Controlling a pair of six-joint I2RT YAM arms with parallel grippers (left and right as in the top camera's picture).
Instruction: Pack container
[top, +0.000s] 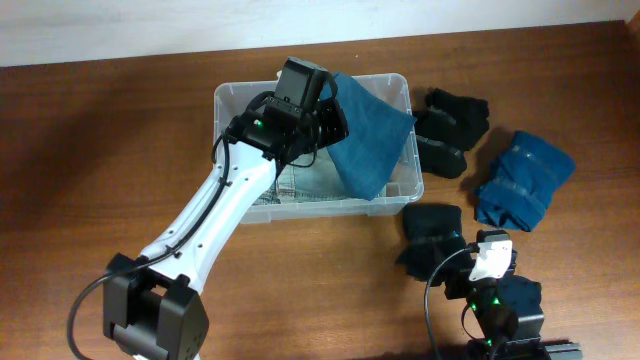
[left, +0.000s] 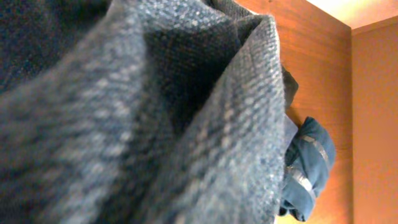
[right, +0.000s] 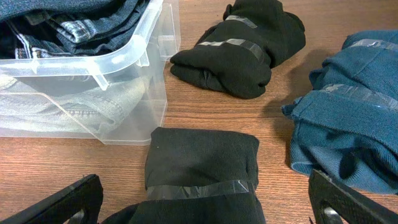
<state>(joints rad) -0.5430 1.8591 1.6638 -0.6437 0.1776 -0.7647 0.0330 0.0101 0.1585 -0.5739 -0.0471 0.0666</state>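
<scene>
The clear plastic container (top: 232, 98) stands at the table's back middle; its corner shows in the right wrist view (right: 134, 55). Light denim (top: 300, 185) lies folded inside it. My left gripper (top: 318, 118) hovers over the container, shut on a blue folded garment (top: 368, 135) that hangs tilted over the right rim. That cloth (left: 155, 124) fills the left wrist view and hides the fingers. My right gripper (right: 205, 199) is wide open, its fingers on either side of a taped black bundle (right: 202, 162) on the table; in the overhead view the gripper (top: 452, 262) sits near the front.
Two more black bundles (top: 450, 125) lie right of the container, and one shows in the right wrist view (right: 242, 53). A taped blue bundle (top: 522, 180) lies at the far right (right: 348, 124). The black bundle by my right gripper (top: 430, 232) lies in front of the container.
</scene>
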